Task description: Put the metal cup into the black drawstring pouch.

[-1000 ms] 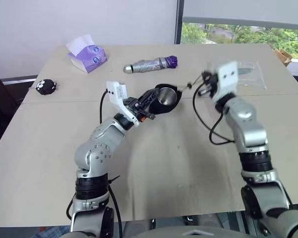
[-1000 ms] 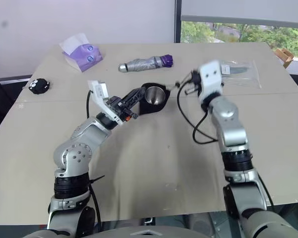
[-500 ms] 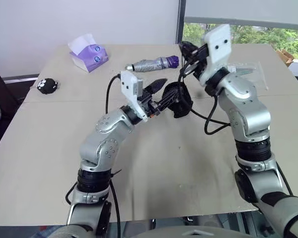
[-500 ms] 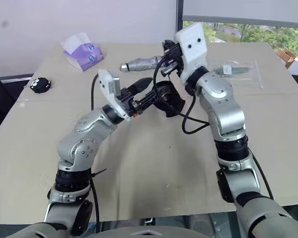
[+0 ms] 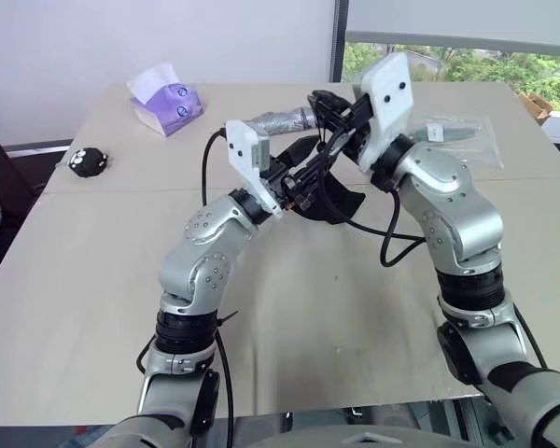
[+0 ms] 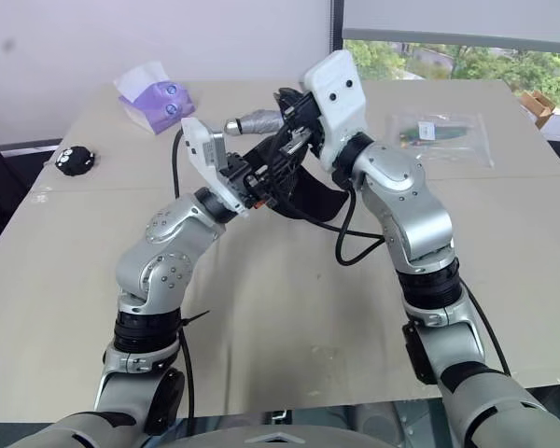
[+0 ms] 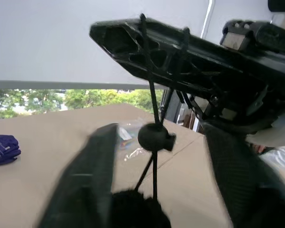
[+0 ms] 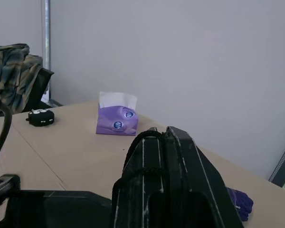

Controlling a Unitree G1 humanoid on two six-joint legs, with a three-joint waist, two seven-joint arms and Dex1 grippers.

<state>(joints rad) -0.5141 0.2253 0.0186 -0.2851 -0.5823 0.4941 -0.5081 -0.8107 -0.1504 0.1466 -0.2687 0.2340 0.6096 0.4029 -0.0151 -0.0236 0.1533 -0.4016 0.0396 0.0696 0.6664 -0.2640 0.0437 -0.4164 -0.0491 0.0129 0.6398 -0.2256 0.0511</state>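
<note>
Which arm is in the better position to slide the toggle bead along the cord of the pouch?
Left. The left gripper has its open fingers on either side of the toggle bead. The right gripper is shut on the cord, with the black drawstring pouch hanging below.

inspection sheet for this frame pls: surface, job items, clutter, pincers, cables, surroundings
Surface: beige table, bare in front of the arms.
Job's things: black drawstring pouch hangs lifted between the arms; its cord and toggle bead dangle by the left fingers; metal cup not visible now.
Clutter: folded umbrella, purple tissue pack, black spotted toy, clear plastic bag.
Pincers: right pincer shut with cord looped over its fingers; left pincer part open at the pouch mouth.
Cables: black arm cables loop beside the pouch.
Surroundings: white wall, window with trees, garment on a chair.
</note>
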